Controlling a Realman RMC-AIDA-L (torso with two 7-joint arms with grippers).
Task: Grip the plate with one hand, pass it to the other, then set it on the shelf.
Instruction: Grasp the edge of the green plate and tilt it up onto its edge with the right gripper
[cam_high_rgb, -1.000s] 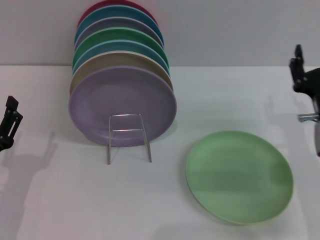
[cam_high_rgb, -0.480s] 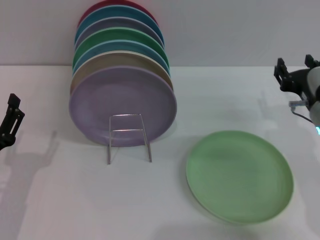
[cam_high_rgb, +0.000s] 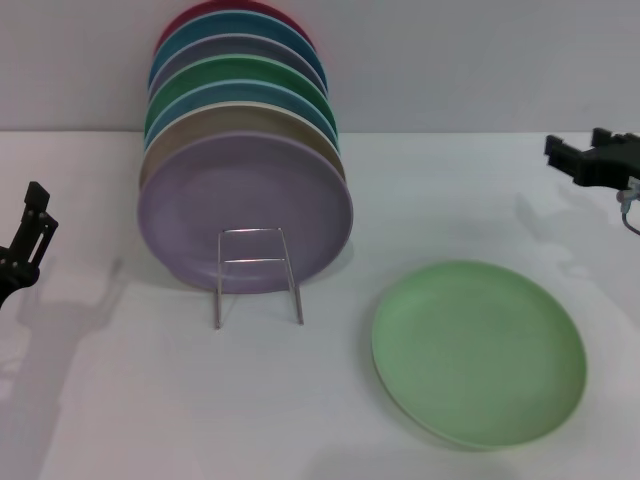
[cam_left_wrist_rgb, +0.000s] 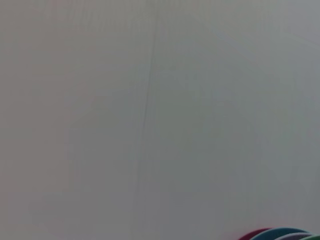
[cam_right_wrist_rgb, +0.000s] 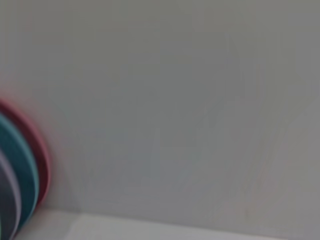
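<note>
Behind the shelf (cam_high_rgb: 258, 275) stand stacked plates (cam_high_rgb: 243, 150); the plate (cam_high_rgb: 478, 352) lies flat beside it; pincer states unclear.

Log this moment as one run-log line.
plate: flat on table, untouched | rack: front slot free | right claw: above table, beyond plate | left claw: far left, idle

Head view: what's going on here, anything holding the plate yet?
Not yet. The mint-green plate lies flat on the white table, untouched, right of the wire shelf, which holds a row of upright plates. The right tool is in the air beyond the plate, near the right edge. The left tool sits at the far left edge, away from everything.
</note>
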